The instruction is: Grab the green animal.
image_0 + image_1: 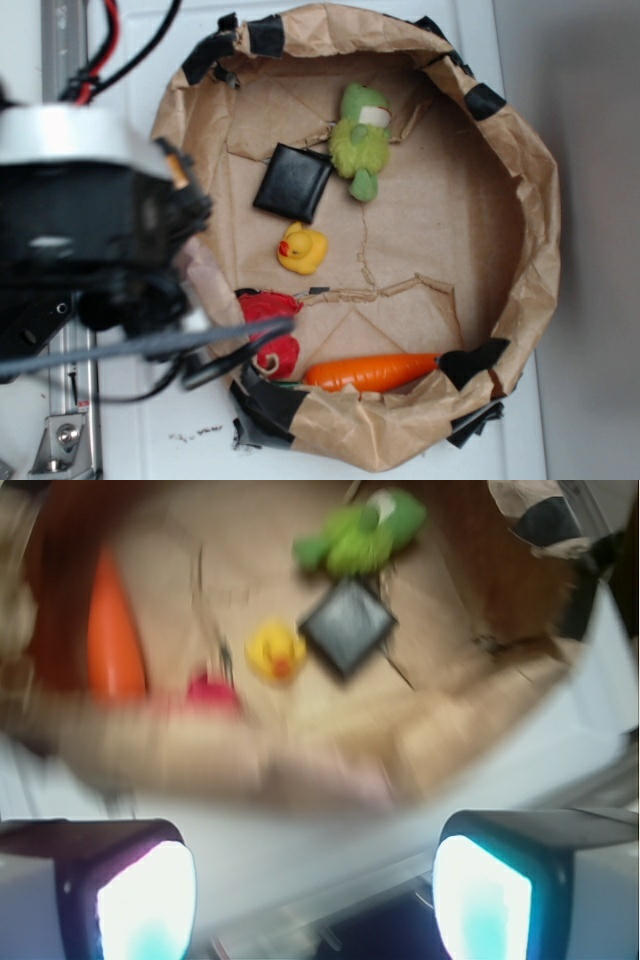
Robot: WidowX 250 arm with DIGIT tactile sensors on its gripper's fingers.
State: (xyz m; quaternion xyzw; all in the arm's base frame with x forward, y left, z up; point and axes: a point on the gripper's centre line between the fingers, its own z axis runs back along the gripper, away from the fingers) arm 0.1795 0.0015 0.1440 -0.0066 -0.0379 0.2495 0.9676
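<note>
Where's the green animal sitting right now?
In the exterior view the green animal lies near the top of the brown paper bowl, just right of the black square and above the yellow duck. The gripper is outside the bowl's rim.

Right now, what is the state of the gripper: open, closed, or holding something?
Gripper: open, holding nothing; the green animal lies apart in the paper bowl.
</note>
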